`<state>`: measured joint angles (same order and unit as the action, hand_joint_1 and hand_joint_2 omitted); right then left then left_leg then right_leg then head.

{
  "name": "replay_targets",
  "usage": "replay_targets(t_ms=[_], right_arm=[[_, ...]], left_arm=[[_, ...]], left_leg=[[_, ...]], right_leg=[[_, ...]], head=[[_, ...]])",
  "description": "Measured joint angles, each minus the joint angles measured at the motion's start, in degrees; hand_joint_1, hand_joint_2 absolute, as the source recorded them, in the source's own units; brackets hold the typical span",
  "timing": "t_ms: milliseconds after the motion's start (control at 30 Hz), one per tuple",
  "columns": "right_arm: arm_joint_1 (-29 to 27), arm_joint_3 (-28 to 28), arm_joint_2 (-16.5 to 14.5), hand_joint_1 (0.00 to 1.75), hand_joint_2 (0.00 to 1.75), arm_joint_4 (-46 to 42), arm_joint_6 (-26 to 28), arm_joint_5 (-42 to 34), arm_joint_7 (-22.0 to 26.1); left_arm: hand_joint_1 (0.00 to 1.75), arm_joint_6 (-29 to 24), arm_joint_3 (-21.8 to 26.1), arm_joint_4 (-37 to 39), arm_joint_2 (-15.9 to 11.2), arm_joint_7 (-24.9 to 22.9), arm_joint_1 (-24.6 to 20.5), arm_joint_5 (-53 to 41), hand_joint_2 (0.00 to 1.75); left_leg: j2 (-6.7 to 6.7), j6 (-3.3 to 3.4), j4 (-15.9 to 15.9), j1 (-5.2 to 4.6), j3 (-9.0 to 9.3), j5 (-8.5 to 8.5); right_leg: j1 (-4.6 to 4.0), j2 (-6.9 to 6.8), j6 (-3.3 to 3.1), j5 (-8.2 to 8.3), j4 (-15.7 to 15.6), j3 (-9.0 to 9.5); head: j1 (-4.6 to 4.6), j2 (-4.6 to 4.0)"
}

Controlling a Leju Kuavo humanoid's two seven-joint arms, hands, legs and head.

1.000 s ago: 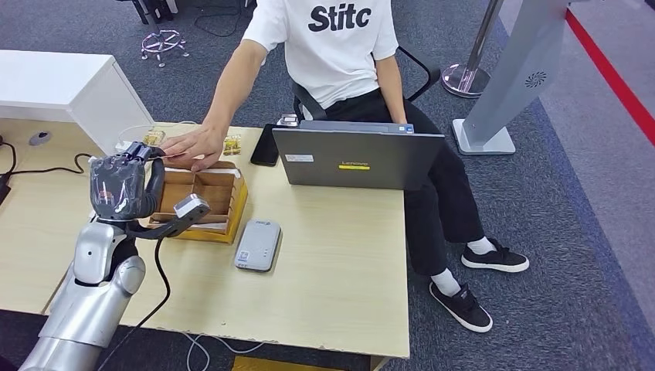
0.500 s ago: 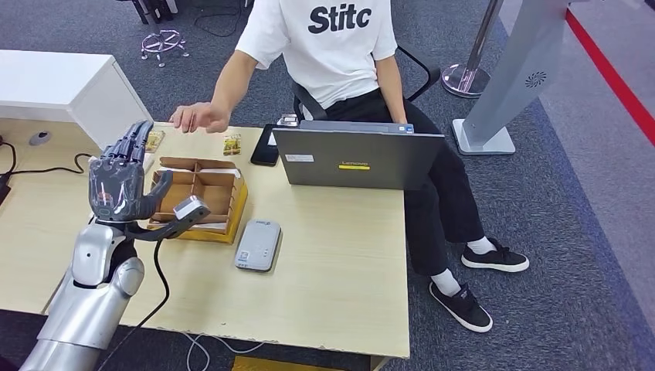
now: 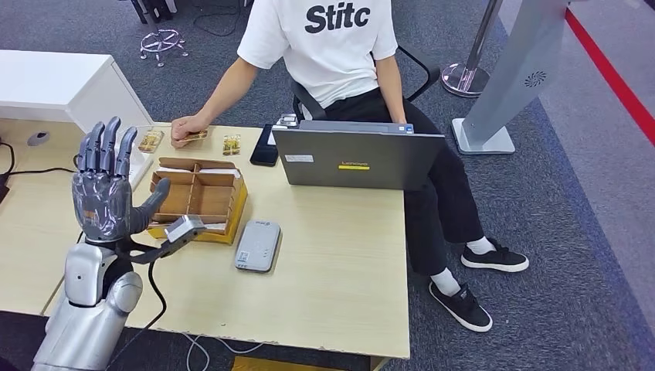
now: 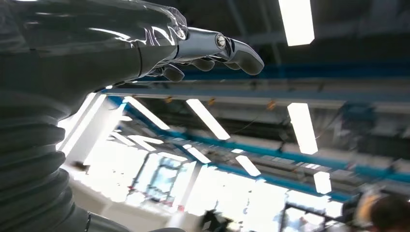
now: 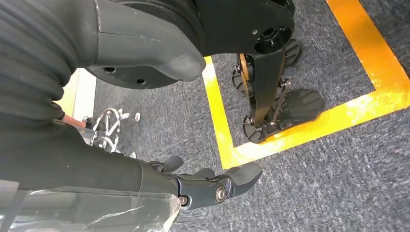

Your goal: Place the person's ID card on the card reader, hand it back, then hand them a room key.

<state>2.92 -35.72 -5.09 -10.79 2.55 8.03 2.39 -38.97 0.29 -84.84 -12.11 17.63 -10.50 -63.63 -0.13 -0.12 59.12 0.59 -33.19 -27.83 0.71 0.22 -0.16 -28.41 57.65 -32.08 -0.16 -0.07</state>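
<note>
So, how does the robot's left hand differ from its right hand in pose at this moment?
The robot's grey left hand is raised above the wooden table, fingers spread and pointing up; the robot's dark right hand hangs low over the grey carpet, fingers open and extended. The left hand is near the brown divided box; the right hand is near nothing. Both hold nothing.

Head high, downward — wrists ceilingward, floorward

We see a pale wood table point(image 3: 332, 263), a grey laptop point(image 3: 357, 158), a brown divided box point(image 3: 199, 197), a white-grey card reader point(image 3: 257, 244), a dark grey left hand point(image 3: 102, 197), and yellow floor tape point(image 5: 270, 145) on grey carpet point(image 5: 338, 183).
</note>
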Motion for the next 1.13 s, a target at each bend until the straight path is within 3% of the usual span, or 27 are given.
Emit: replay_targets(t_ms=[67,133,267,400,500,633,833,967,1000,1033,1100,1133], right_arm=[[-0.05,-0.39,-0.13,0.0,1.75,0.02,1.32,-0.2,-0.82],[-0.16,-0.87,-0.35,0.0,1.75,0.02,2.75,-0.5,-1.91],[-0.81,-1.28,-0.77,0.0,1.75,0.05,5.39,-1.33,-3.65],[-1.02,-1.25,-1.1,0.0,1.75,0.09,8.03,0.62,-5.95],[-1.2,-0.84,-1.55,0.0,1.75,0.1,9.17,2.92,-7.49],[-1.34,0.46,-2.32,0.0,1.75,0.12,9.06,5.57,-8.1],[-1.33,2.62,-2.85,0.0,1.75,0.16,7.52,8.44,-7.82],[-1.3,3.29,-2.85,0.0,1.75,0.16,7.25,8.8,-7.78],[-1.3,3.37,-2.85,0.0,1.75,0.16,7.25,8.8,-7.77],[-1.3,3.48,-2.85,0.29,1.75,0.16,7.24,8.81,-7.77],[-1.31,3.73,-2.85,1.17,1.75,0.16,6.95,8.87,-7.75],[-1.31,3.8,-2.85,1.55,1.75,0.16,6.86,8.89,-7.74]], left_arm=[[0.0,-0.32,3.8,-8.52,5.95,12.34,5.21,6.73,1.75],[0.0,-0.34,7.54,-17.43,11.81,20.51,10.81,16.38,1.75],[0.0,-0.28,14.36,-28.68,19.91,22.26,20.77,32.73,1.75],[0.0,3.76,23.66,-28.95,24.6,22.3,26.16,50.72,1.75],[0.0,13.19,33.45,-22.14,27.1,22.27,25.62,61.17,1.75],[0.0,21.66,46.86,-4.22,28.1,22.26,21.23,60.18,1.75],[0.0,27.15,61.26,28.11,24.24,20.79,14.49,59.6,1.75],[0.0,27.76,65.74,40.31,22.22,20.38,12.54,59.91,1.75],[0.44,27.84,66.44,42.4,21.82,20.38,12.15,59.94,1.75],[0.87,27.91,67.01,44.11,21.45,20.38,11.81,59.96,1.75],[1.75,28.38,67.99,47.15,20.78,19.69,11.19,60.11,1.75],[1.75,28.51,68.18,47.8,20.62,19.47,11.05,60.15,1.75]], left_leg=[[0.1,0.07,0.0,-0.03,-0.02,-0.1],[0.29,0.15,0.0,-0.05,0.01,-0.26],[0.37,0.22,0.0,-0.05,0.06,-0.42],[0.29,0.18,-0.03,0.0,0.1,-0.42],[0.23,0.11,-0.06,0.04,0.16,-0.38],[0.25,0.05,-0.08,0.03,0.21,-0.34],[0.21,0.04,-0.06,0.03,0.25,-0.33],[0.17,0.08,-0.04,0.0,0.21,-0.35],[0.16,0.08,-0.03,-0.01,0.2,-0.36],[0.16,0.09,-0.03,-0.01,0.2,-0.36],[0.16,0.09,-0.03,0.0,0.2,-0.36],[0.16,0.09,-0.03,0.0,0.21,-0.36]], right_leg=[[0.01,0.07,0.05,-0.03,-0.03,0.0],[0.02,0.26,0.08,-0.06,-0.06,0.01],[0.03,0.29,0.17,-0.19,-0.1,0.05],[0.02,0.21,0.14,-0.25,-0.09,0.08],[-0.01,0.15,0.12,-0.25,-0.08,0.1],[-0.01,0.18,0.09,-0.24,-0.05,0.15],[-0.02,0.16,0.1,-0.24,-0.05,0.22],[-0.01,0.12,0.12,-0.24,-0.09,0.22],[-0.01,0.11,0.12,-0.24,-0.09,0.23],[-0.01,0.1,0.12,-0.24,-0.09,0.23],[-0.01,0.09,0.12,-0.24,-0.1,0.23],[-0.01,0.09,0.12,-0.24,-0.1,0.23]], head=[[0.12,0.0],[0.28,0.0],[0.22,0.0],[0.19,0.0],[0.18,0.0],[0.11,0.0],[0.02,0.0],[0.09,0.0],[0.1,0.0],[0.1,0.0],[0.1,0.0],[0.11,0.0]])
